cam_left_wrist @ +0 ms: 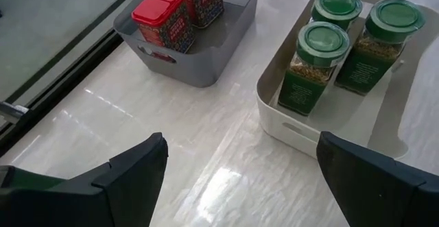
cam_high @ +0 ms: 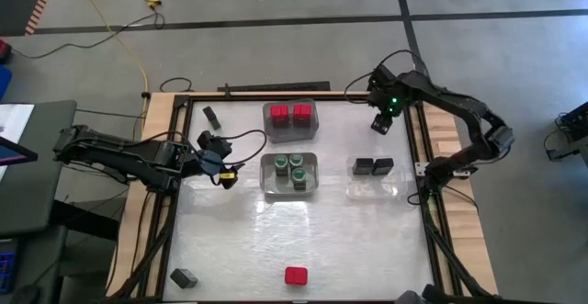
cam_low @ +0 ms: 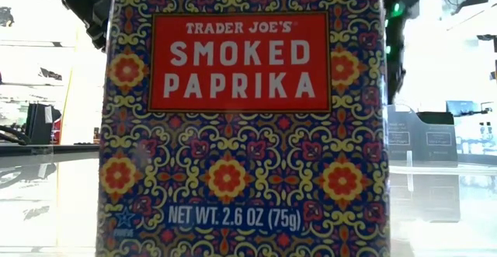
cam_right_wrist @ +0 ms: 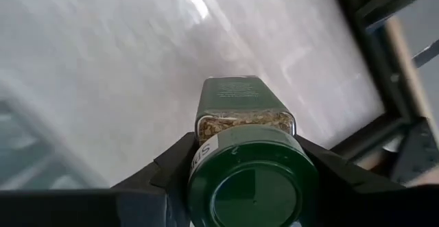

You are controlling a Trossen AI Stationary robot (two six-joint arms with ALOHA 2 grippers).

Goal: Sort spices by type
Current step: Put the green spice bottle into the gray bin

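- High view: glossy white surface [cam_high: 303,240] in a wooden frame, grey floor around it.
- Right gripper [cam_high: 380,123], near the far right corner, clamps a green-lidded jar [cam_right_wrist: 250,172].
- Left gripper [cam_high: 227,177], jaws wide and empty, beside the white tray [cam_high: 269,180] of jars.
- Red-topped tin [cam_high: 295,275] alone near the front edge.

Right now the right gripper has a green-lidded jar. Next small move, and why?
Probably lift and carry it toward the white bin in the table's middle. The right gripper is shut on a green-lidded jar near the far right corner, and three matching jars already stand in that bin. The left gripper waits open beside it, so approach from the right.
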